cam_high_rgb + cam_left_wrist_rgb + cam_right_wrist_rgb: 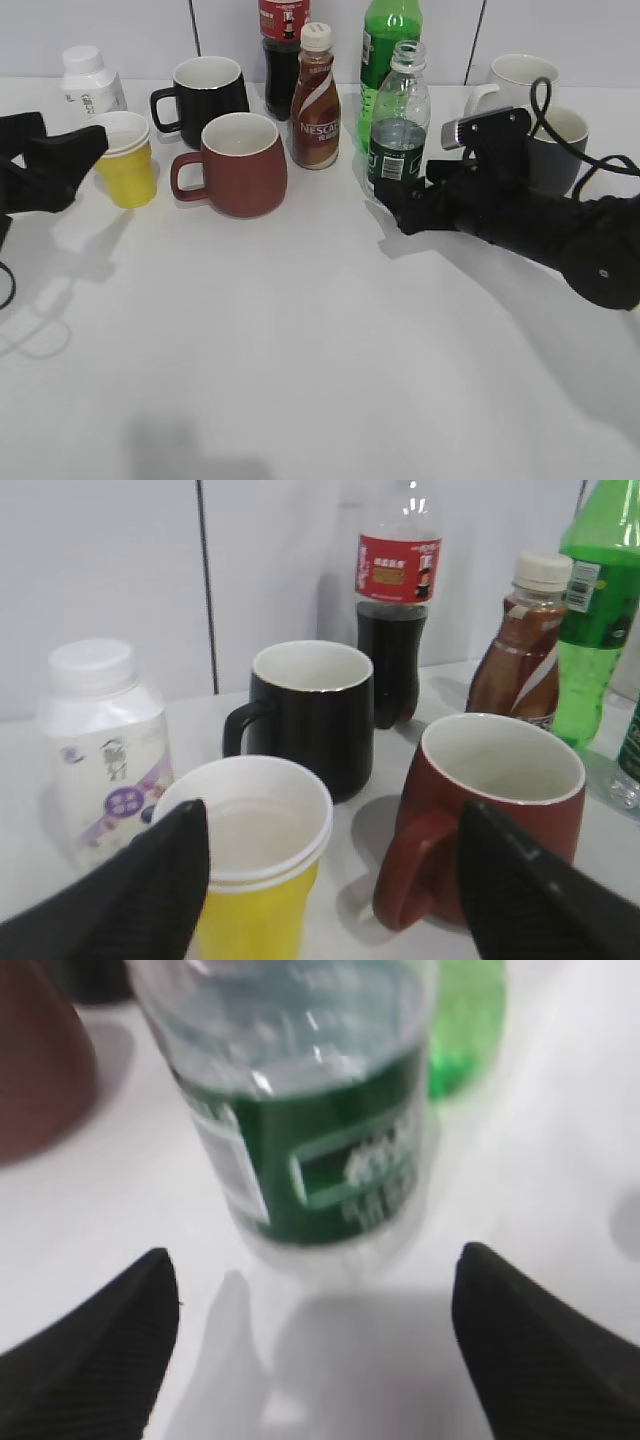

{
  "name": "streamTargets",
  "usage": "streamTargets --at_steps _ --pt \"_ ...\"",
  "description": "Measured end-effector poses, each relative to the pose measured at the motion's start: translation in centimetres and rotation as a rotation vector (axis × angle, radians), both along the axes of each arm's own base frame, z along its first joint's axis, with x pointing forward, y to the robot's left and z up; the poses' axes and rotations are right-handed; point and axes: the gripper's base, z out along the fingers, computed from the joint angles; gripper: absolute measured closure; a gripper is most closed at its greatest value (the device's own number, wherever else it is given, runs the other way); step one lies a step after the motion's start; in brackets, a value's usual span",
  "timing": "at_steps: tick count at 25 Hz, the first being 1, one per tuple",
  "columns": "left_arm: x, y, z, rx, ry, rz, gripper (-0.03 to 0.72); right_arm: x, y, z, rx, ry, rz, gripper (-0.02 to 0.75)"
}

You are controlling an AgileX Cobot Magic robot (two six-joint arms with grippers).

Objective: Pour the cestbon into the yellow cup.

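- 2 grippers, both w/ jaws apart, nothing held.
- Right gripper (390, 212) hung low over the white table (300, 360), at 3 o'clock of centre; its 2 black fingers (95, 1360) stood wide in the right wrist view, bottle base between and just beyond them, not touching.
- Left gripper (85, 150) at 9 o'clock edge; in the left wrist view its 2 fingertips (150, 880) sat apart, one overlapping the cup's rim, the other the dark red mug; contact can't be told.
- 1 cestbon (398, 120): upright, capless, green label, just past the right gripper, approx 2 o'clock of centre.
- 1 yellow cup (126, 158): upright, white inside, at 10 o'clock, beside the left gripper.
- 4 mugs: dark red mug (236, 163) just right of cup; black mug (205, 90) behind it; grey mug (558, 150) and white mug (520, 80) far right, partly hidden by the arm.
- 3 more bottles at 12 o'clock, back row: Nescafe bottle (315, 100), cola bottle (283, 45), green soda bottle (388, 50).
- 1 white capped jar (88, 80) far left back.
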Motion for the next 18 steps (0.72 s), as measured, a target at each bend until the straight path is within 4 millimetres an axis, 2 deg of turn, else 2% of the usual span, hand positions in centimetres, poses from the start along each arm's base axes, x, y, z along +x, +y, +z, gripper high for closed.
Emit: streamTargets --at_steps 9,18 --pt "-1.5 1.1 3.2 -0.016 0.117 0.102 0.117 -1.6 -0.7 1.1 -0.063 0.154 -0.007 0.104" --pt "-3.0 1.2 7.3 0.046 0.273 0.198 0.120 -3.5 -0.7 3.9 -0.084 0.323 0.050 0.139"
